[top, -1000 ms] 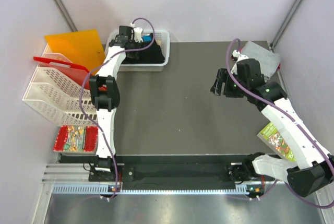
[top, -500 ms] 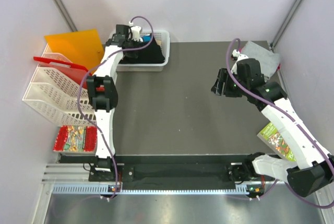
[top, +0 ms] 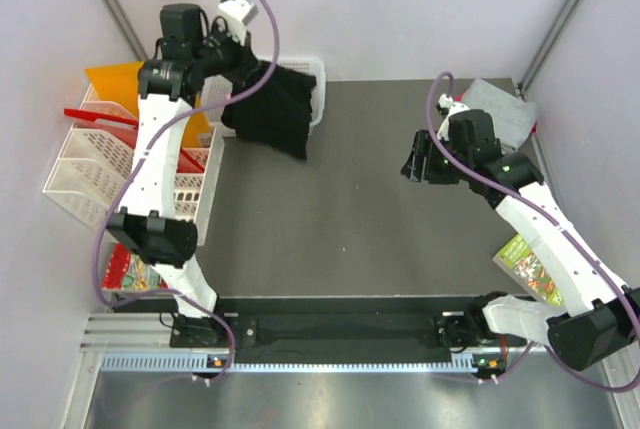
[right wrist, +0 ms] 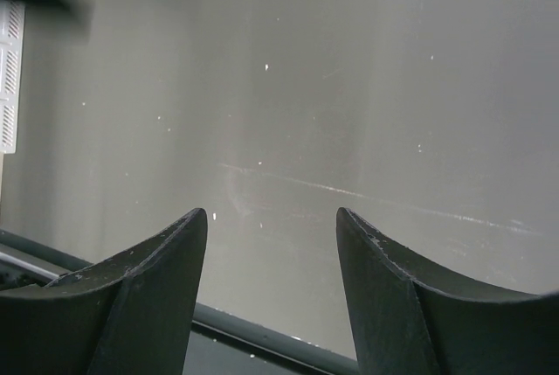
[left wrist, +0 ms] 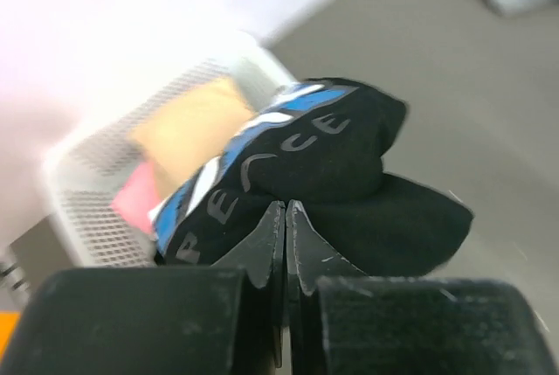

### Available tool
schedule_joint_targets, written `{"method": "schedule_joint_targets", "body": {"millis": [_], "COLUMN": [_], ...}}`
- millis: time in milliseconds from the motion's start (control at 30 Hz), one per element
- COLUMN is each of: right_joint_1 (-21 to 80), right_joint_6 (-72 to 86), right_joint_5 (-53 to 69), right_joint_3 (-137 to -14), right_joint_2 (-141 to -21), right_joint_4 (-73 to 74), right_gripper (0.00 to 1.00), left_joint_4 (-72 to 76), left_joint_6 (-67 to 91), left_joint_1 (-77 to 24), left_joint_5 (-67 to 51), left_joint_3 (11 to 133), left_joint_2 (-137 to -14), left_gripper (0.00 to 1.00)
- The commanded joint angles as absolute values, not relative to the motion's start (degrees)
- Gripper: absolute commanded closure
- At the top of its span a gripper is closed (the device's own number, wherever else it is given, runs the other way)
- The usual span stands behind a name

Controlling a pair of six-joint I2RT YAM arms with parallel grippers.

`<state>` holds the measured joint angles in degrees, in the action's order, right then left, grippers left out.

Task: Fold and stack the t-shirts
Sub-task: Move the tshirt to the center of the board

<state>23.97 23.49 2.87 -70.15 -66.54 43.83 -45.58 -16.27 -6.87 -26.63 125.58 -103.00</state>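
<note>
Left wrist: left pincer (left wrist: 286,211) pinches black t-shirt (left wrist: 349,174) by basket (left wrist: 83,218) holding tan shirt (left wrist: 188,126), pink shirt (left wrist: 135,200); right pincer (right wrist: 271,216) spread.

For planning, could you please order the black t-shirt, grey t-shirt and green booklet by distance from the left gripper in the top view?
1. Black t-shirt, hanging from the left gripper.
2. Grey t-shirt, far right corner.
3. Green booklet, near right edge.

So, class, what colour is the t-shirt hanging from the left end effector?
Black t-shirt, blue-and-white print; best in left wrist view.
</note>
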Motion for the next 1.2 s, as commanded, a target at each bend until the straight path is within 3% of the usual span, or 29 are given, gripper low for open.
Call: {"method": "schedule_joint_targets", "body": {"millis": [0,200,567,600,633,667,700,733,933,1167], "right_joint_1": [24.8,24.7,24.7,24.7,24.6,24.7,24.7,24.7,24.7,24.7], "right_joint_6": [21.8,21.1,21.2,21.5,21.7,21.8,22.2,22.4,23.4,22.9], "right_joint_5": [3.8,3.7,1.0,0.3,0.3,0.3,0.3,0.2,-1.1,2.3], "right_joint_3": [-70.7,-70.0,-69.6,-69.3,-69.3,-68.6,-68.2,-67.9,-65.7,-65.7], "right_joint_2": [-67.1,-66.5,-63.3,-62.8,-62.2,-61.9,-61.6,-61.1,-60.9,-64.9], "right_joint_4": [40.5,40.0,41.2,41.6,41.6,41.7,41.7,41.8,42.1,42.0], "right_gripper": [0.39,0.39,0.41,0.41,0.41,0.41,0.41,0.41,0.34,0.31], "left_joint_4": [-64.6,-71.8,-71.3,-71.1,-71.2,-71.2,-71.1,-70.4,-64.7,-49.2], "left_joint_6": [-26.7,-32.0,-25.0,-23.7,-23.2,-22.8,-21.7,-20.7,-19.8,-17.1], "left_joint_1": [-14.8,-24.0,-33.4,-33.7,-34.0,-34.4,-34.5,-34.5,-31.6,-16.0], "left_joint_5": [-34.7,-34.2,-36.4,-36.4,-37.3,-37.4,-37.4,-36.7,-26.6,-20.1], "left_joint_3": [122.7,121.0,131.2,132.9,133.7,134.2,134.2,133.9,122.5,103.2], "left_joint_2": [-100.6,-97.0,-102.8,-103.9,-104.2,-104.7,-104.8,-104.8,-102.0,-105.2], "left_gripper": [1.0,1.0,1.0,0.96,0.82,0.41,0.24,0.17,0.1,0.09]}}
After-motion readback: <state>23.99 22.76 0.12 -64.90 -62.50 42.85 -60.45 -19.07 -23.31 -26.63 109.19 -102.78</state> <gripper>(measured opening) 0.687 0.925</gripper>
